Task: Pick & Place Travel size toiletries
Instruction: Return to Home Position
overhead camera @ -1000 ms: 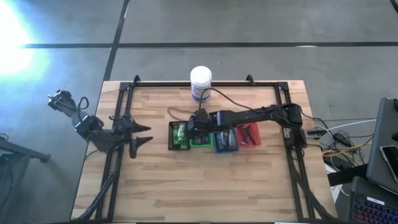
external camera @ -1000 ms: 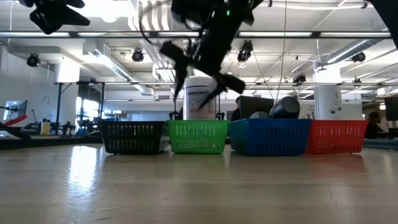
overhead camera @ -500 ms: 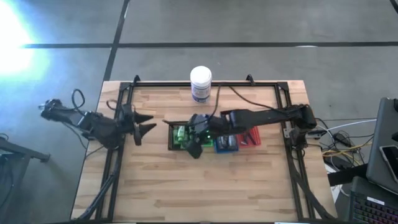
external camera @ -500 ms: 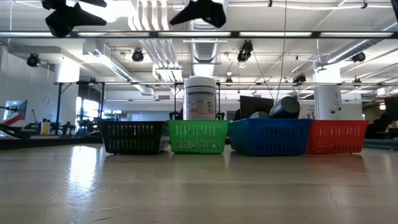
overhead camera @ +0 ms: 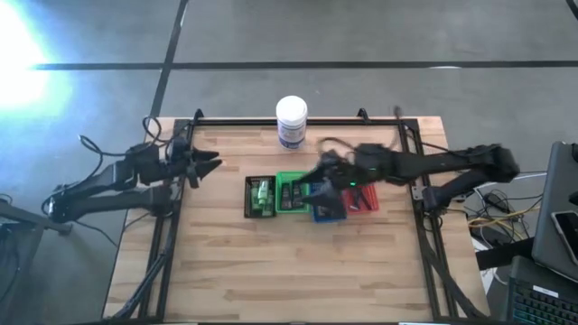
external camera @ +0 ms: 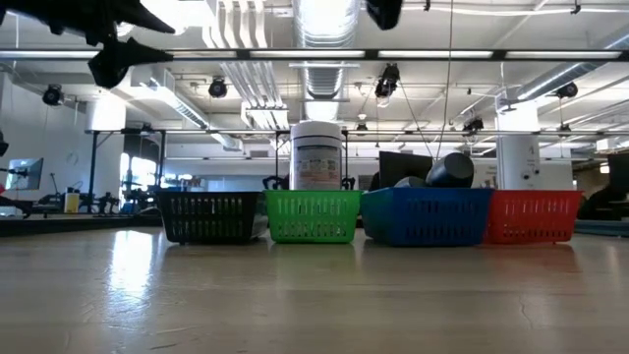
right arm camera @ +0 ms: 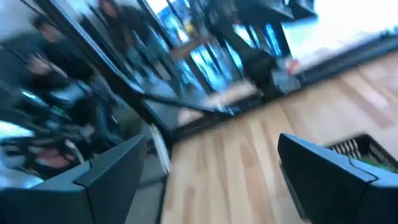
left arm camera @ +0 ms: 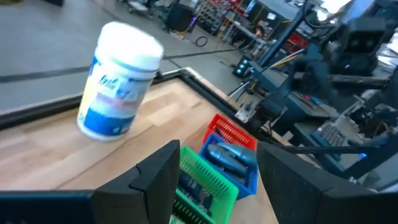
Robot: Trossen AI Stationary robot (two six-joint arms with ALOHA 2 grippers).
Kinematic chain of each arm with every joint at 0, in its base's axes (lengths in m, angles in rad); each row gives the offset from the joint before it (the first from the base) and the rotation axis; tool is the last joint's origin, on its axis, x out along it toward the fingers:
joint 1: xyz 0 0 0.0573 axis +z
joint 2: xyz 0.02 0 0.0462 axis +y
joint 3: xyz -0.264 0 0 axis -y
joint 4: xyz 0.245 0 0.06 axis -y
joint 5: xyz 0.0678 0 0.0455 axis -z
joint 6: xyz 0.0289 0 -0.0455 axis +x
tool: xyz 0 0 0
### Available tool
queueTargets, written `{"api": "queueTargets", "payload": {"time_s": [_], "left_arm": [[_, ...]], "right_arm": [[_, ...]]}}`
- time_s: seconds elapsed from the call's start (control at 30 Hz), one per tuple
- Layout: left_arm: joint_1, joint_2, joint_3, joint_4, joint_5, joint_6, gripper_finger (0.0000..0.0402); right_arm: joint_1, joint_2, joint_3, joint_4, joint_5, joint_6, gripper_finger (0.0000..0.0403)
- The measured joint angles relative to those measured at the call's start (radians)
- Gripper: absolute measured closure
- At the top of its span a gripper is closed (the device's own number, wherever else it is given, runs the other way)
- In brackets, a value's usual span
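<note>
Four small trays stand in a row mid-table. Bright green packets (overhead camera: pixel 262 195) lie in the black tray (overhead camera: pixel 250 200), dark items (overhead camera: pixel 291 193) in the green tray (overhead camera: pixel 291 178). Grey bottles (left arm camera: pixel 229 156) fill the blue tray (overhead camera: pixel 327 215), and one (external camera: pixel 450 168) pokes above its rim. The red tray (overhead camera: pixel 363 199) holds dark sticks. My right gripper (overhead camera: pixel 322 171) hovers open, high above the green and blue trays, its fingers wide apart (right arm camera: pixel 211 180) around nothing. My left gripper (overhead camera: pixel 204 165) hangs open near the table's left side, also empty (left arm camera: pixel 217 180).
The large white jar with a blue label (overhead camera: pixel 292 121) stands at the far edge behind the trays. A black metal frame (overhead camera: pixel 176 144) runs around the tabletop. Bare wood (overhead camera: pixel 289 271) lies on the near half. Cables (overhead camera: pixel 479 203) trail off the right side.
My right gripper has risen from low over the green tray, swung briefly toward the near edge, then drawn back toward the right, over the green and blue trays. My left gripper has moved toward the far edge. The trays and jar have stayed put.
</note>
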Motion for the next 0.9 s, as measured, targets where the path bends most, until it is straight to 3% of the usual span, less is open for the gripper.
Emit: {"api": "queueTargets", "payload": {"time_s": [0.13,0.33,0.5,0.77,0.9], "left_arm": [[0.007,-0.090,-0.050,-0.009,0.001,-0.036,0.0184],[0.004,-0.271,-0.141,-0.076,-0.013,-0.123,0.0184],[0.004,-0.412,-0.200,-0.107,-0.043,-0.142,0.0184],[0.004,-0.398,-0.259,-0.274,-0.006,-0.220,0.0184],[0.004,-0.398,-0.282,-0.256,0.005,-0.297,0.0184]], "right_arm": [[0.023,-0.157,-0.228,0.202,0.006,0.015,0.0045],[0.075,-0.356,-0.506,0.348,0.215,0.029,0.0062],[0.113,-0.492,-0.685,0.469,0.287,0.039,0.0078],[0.123,-0.684,-0.919,0.616,0.294,0.033,0.0104],[0.124,-0.760,-1.010,0.607,0.289,0.117,0.0117]]}}
